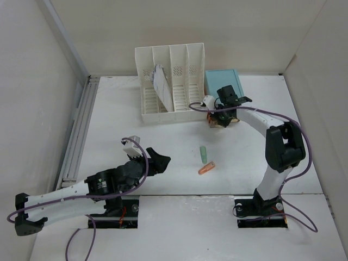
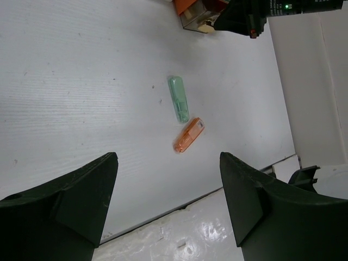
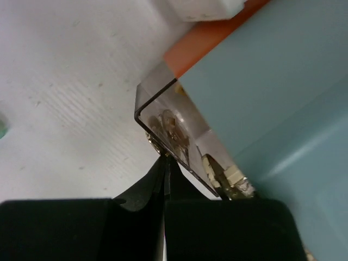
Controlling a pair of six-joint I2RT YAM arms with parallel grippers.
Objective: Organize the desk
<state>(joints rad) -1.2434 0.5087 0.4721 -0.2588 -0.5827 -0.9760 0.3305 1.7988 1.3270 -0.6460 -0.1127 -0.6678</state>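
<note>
The white desk [image 1: 130, 119] holds a green capped piece [image 1: 203, 154] and an orange one [image 1: 206, 167] right of centre. My left gripper [image 1: 158, 161] is open and empty, hovering left of them; in its wrist view [image 2: 167, 163] the green piece [image 2: 178, 99] and the orange piece [image 2: 188, 135] lie ahead of the jaws. My right gripper [image 1: 219, 118] is shut, its tips [image 3: 166, 159] touching the lower edge of a clear-fronted orange drawer [image 3: 179, 130] that sticks out of the light-blue drawer box [image 1: 223, 81]. Small items lie inside the drawer.
A white slotted file rack [image 1: 171, 81] with a paper in it stands at the back. The white mount on my right gripper shows between rack and blue box. A grey rail [image 1: 79, 130] runs along the left edge. White walls enclose the desk.
</note>
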